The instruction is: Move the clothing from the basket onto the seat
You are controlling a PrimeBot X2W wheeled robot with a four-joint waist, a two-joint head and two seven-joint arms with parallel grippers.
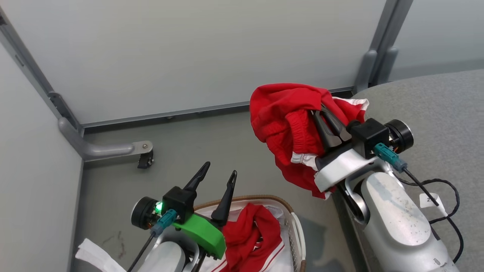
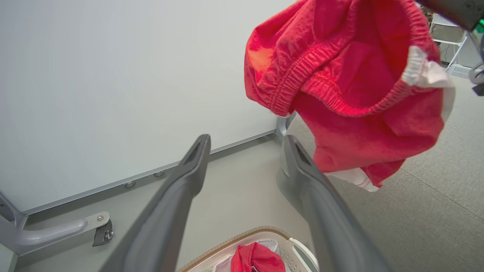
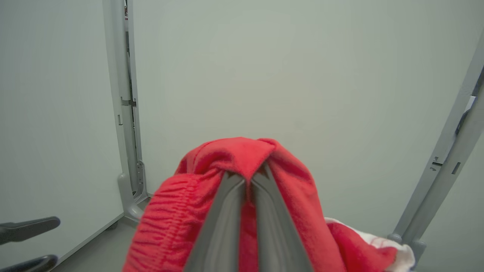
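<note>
A bright red garment [image 1: 281, 124] with an elastic waistband and white trim hangs in the air, with my right gripper [image 1: 319, 109] shut on it, just left of the grey seat [image 1: 435, 109]. In the right wrist view the fingers pinch a fold of that red garment [image 3: 242, 155]. The left wrist view has the same garment [image 2: 351, 87] hanging at upper right. More red clothing [image 1: 251, 234] with white stripes lies in the white basket [image 1: 298, 230] at the bottom. My left gripper [image 1: 221, 175] stands open and empty above the basket's left side, fingers pointing up.
Pale partition walls with grey metal frames close off the far side and the left. A grey caster foot [image 1: 143, 155] of the frame stands on the floor left of the basket. A white sheet [image 1: 96, 257] lies at the lower left. A black cable [image 1: 446, 196] trails over the seat.
</note>
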